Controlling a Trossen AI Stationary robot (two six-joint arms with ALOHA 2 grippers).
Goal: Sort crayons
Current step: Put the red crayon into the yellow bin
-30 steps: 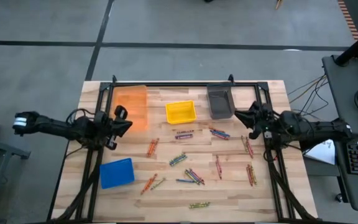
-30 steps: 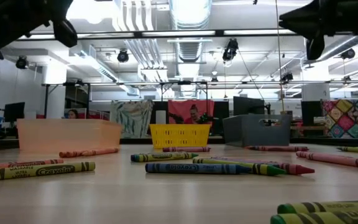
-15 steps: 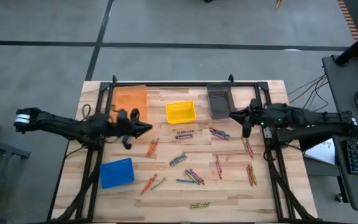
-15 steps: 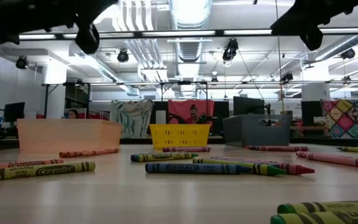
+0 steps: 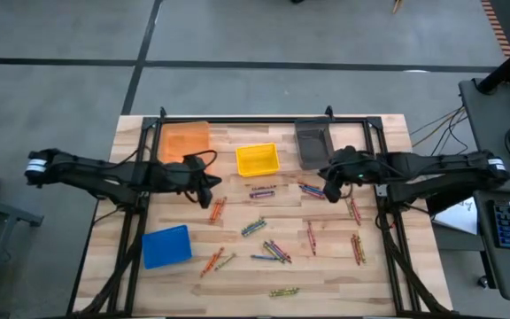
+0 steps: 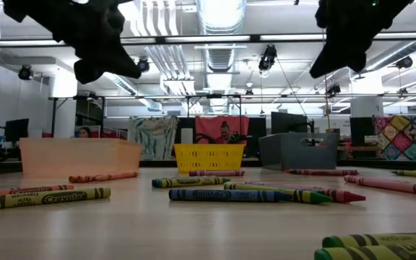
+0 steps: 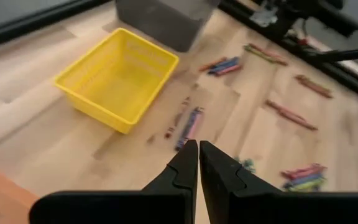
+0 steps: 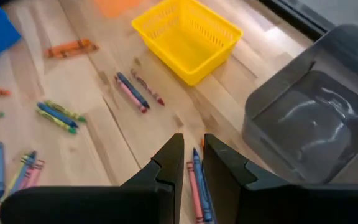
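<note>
High view has both arms reaching inward over loose crayons scattered near the bins, none sorted; left wrist view shows the left gripper clenched empty, right wrist view the right gripper slightly parted above a blue crayon, likely lining up.
</note>
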